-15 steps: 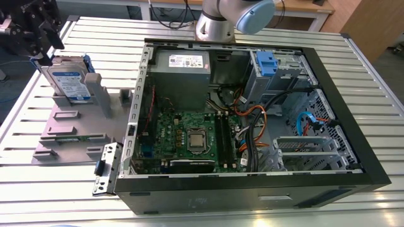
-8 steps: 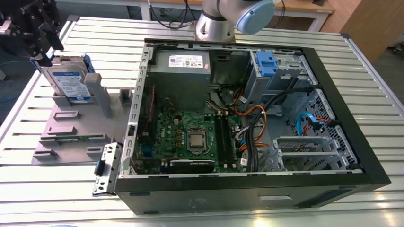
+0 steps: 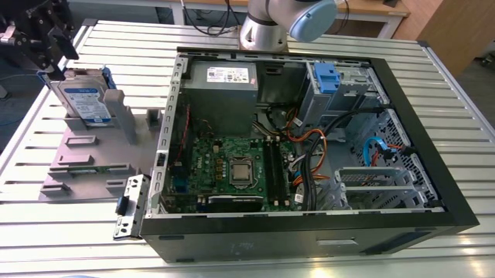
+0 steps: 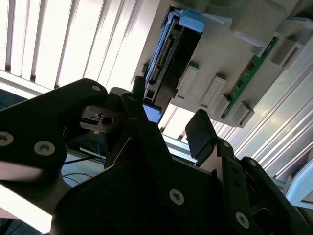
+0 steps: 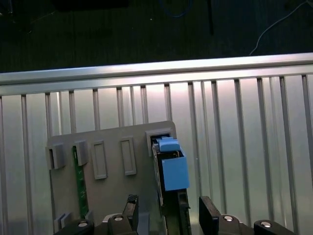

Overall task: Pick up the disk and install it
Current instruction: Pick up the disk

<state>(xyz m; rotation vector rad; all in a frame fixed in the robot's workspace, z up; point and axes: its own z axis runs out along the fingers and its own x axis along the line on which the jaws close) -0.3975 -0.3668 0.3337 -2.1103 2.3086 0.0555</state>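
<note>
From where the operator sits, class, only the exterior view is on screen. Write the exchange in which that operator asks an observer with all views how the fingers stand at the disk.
Operator: Is there contact yet?
Observer: No. In the first wrist view the fingers stand open, one on each side of the disk, with a gap at both sides.
Operator: Which of its edges faces the wrist?
Observer: In the second wrist view the edge with the connector strip is turned toward the camera, next to a blue rail.
</note>
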